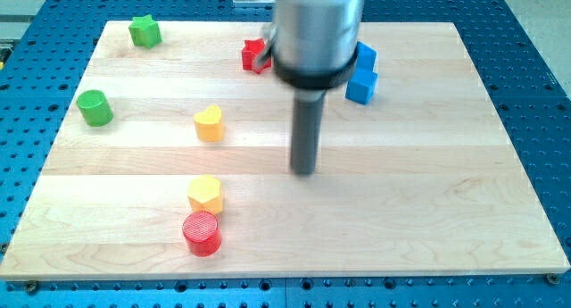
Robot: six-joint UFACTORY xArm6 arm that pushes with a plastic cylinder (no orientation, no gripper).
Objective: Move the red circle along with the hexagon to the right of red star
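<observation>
The red circle [202, 233] lies near the view's bottom edge, left of centre. The yellow hexagon [205, 194] sits just above it, touching or nearly touching. The red star [255, 54] lies near the view's top, partly hidden behind the arm's grey body. My tip [305, 171] rests on the board in the middle, well to the right of the hexagon and the red circle, and below the red star.
A yellow heart [209, 123] lies between the star and the hexagon. A green star [144, 30] is at the top left, a green circle [94, 107] at the left. A blue block [361, 75] lies right of the arm's body, partly hidden.
</observation>
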